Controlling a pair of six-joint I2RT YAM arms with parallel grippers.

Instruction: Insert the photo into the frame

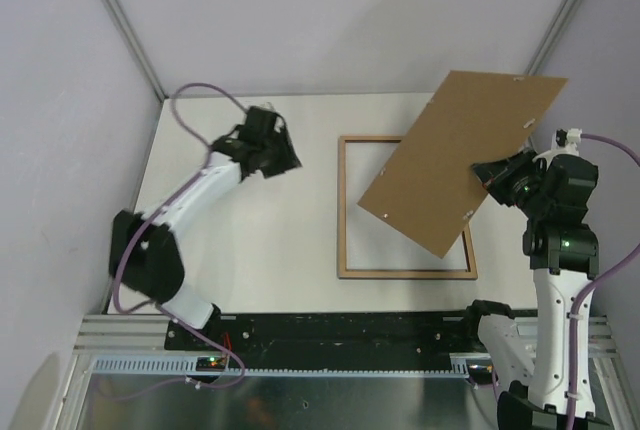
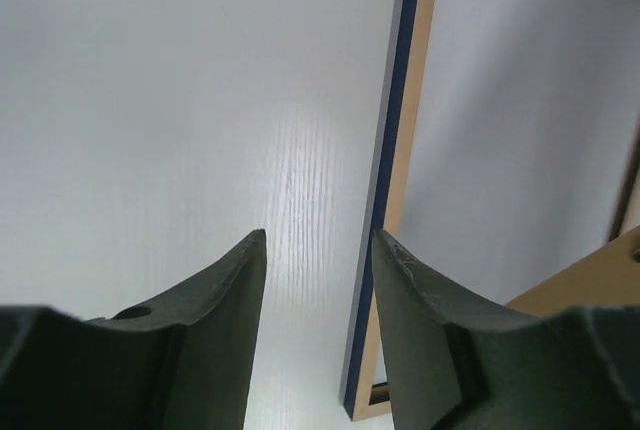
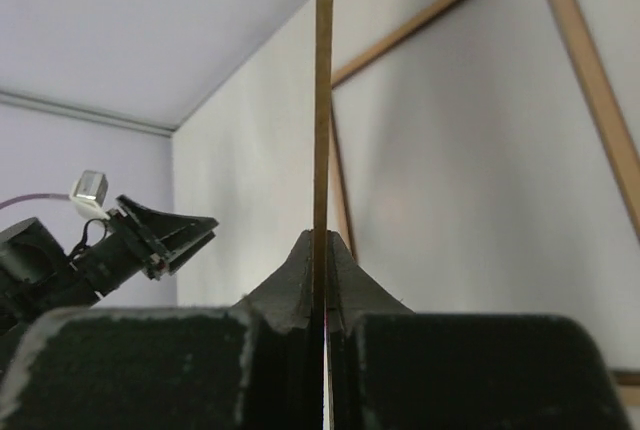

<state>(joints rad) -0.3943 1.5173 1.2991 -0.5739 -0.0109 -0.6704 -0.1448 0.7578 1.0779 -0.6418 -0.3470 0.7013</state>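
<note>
We log: right claw clamped on backing board, frame to its left | left claw parted, empty, frame near on its right.

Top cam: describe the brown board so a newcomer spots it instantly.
Start at the white table and find the thin wooden frame lying flat right of centre. The board hangs tilted over that frame's upper right corner, pinched at its right edge by the right gripper. It is the only solid brown sheet; the frame is just an open outline.
</note>
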